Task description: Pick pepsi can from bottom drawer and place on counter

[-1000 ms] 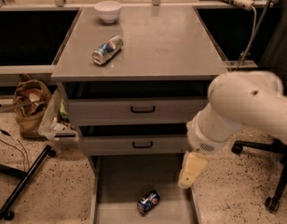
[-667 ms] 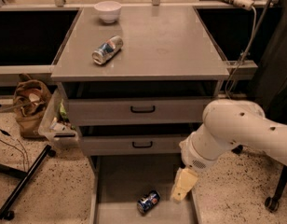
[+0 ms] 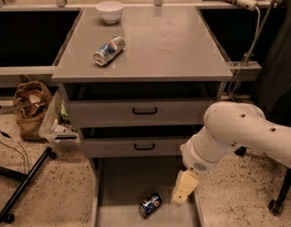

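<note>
Down at the front, the small dark blue pepsi can with its red-and-white patch (image 3: 150, 205) lies on its side on the plain grey floor of the pulled-out bottom drawer (image 3: 126, 183), towards the right half, untouched. Just beside it, to its right and a little above, hangs the cream-coloured hand (image 3: 184, 189), and here is the news: over the last second it has dropped from the level of the middle drawer front into the mouth of the open drawer, edging in towards the can. It has hold of nothing, and whether it is open or closed I cannot tell. So this is the approach, with the grasp not yet made, and by my reading the hand needs to go a touch lower and further over the can before it can close on it. Behind the hand, the bulky white arm (image 3: 240, 131) sweeps in from the right, crossing the front of the two shut grey drawers with black handles (image 3: 144, 110). Above them the broad flat grey table (image 3: 174, 46), the cabinet's top, waits as the drop-off spot. It carries a paler silver-white can on its side (image 3: 109, 50) near the left, and a small white bowl (image 3: 109, 11) at the far edge, with plenty of bare surface between.
</note>
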Controlling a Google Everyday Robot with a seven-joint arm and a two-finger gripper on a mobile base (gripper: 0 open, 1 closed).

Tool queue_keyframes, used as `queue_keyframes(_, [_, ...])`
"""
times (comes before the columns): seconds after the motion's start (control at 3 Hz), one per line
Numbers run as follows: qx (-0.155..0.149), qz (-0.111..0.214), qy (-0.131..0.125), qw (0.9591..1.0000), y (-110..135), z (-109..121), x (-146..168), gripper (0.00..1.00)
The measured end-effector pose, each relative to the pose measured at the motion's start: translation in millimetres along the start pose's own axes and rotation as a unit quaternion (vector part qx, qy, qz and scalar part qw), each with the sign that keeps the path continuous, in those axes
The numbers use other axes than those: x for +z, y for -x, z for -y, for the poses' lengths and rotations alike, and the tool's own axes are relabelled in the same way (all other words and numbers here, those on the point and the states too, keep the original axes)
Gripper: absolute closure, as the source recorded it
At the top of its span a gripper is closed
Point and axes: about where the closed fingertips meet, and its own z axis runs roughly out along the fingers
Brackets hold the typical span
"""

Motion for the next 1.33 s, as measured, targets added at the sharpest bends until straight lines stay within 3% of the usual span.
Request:
queue_keyframes(0.33, [-0.007,0.018,0.028,0.9994,-0.4,-0.3,13.7,0.00])
queue_keyframes(0.67, [-0.027,0.026,0.064,0.9972,-10.1,-7.3,77.7,0.00])
queue_keyframes(1.0, [-0.021,0.048,0.058,0.9969,-22.4,2.3,157.8,0.00])
queue_keyframes(1.33, [0.018,0.063,0.022,0.9976,-42.3,6.1,200.3,0.00])
